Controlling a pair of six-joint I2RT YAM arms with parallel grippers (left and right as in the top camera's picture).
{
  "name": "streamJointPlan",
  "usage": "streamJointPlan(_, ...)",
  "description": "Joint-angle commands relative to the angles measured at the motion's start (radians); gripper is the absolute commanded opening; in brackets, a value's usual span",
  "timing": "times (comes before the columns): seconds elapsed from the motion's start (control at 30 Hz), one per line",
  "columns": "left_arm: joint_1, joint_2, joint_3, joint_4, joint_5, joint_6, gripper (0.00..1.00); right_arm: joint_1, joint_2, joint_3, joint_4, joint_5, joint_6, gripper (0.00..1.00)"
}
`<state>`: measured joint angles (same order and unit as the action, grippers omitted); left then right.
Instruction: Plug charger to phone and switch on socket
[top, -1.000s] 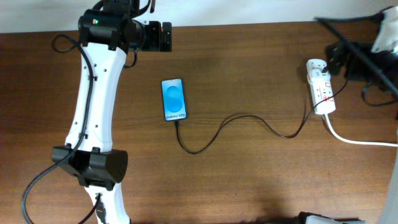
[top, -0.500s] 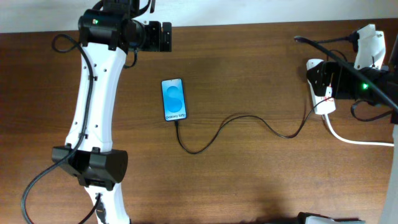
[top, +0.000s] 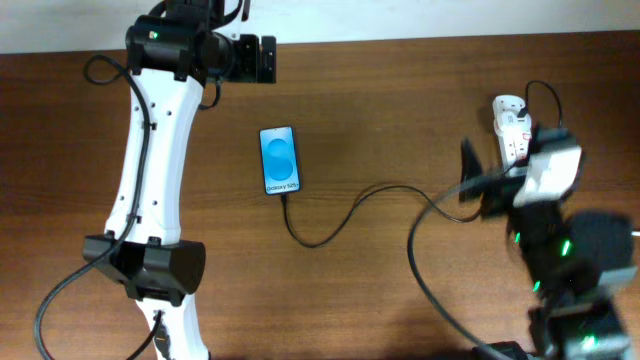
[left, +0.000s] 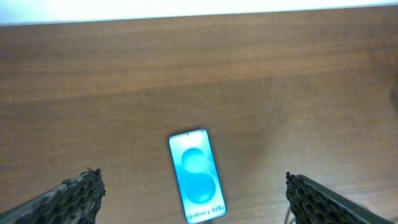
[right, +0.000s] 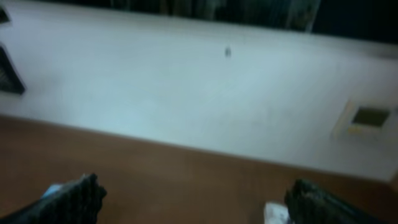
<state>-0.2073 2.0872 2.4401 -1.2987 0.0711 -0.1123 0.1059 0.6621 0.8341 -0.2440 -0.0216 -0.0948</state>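
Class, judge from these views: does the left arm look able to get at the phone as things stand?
Probably yes. The left end effector hangs open beyond the phone's top edge, only bare table between; the charger leaves the phone's opposite end, out of the way.

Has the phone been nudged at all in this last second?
No. The phone lies where it was, at the same gap from the table's far edge and the same angle, black cable in its bottom end.

The flat blue-screened smartphone (top: 280, 160) lies before the left gripper (top: 267, 60); its thin black cable (top: 390, 185) runs to the white plastic power strip (top: 510, 124) just beyond the right gripper.
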Motion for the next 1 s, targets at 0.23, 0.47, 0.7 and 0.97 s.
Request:
streamJointPlan(0.23,0.0,-0.027,0.012,0.002,-0.008,0.013,0.99,0.005,-0.594,-0.704,0.219,-0.004,-0.002,0.99)
streamJointPlan(0.47,0.0,-0.027,0.012,0.002,-0.008,0.013,0.99,0.004,-0.659,-0.829,0.172,-0.054,0.001,0.98)
streamJointPlan(0.7,0.0,-0.027,0.012,0.002,-0.008,0.013,0.99,0.004,-0.658,-0.829,0.172,-0.053,0.001,0.99)
streamJointPlan(0.97,-0.003,-0.2,-0.142,0.05,-0.053,0.013,0.99,0.004,-0.658,-0.829,0.172,-0.053,0.001,0.98)
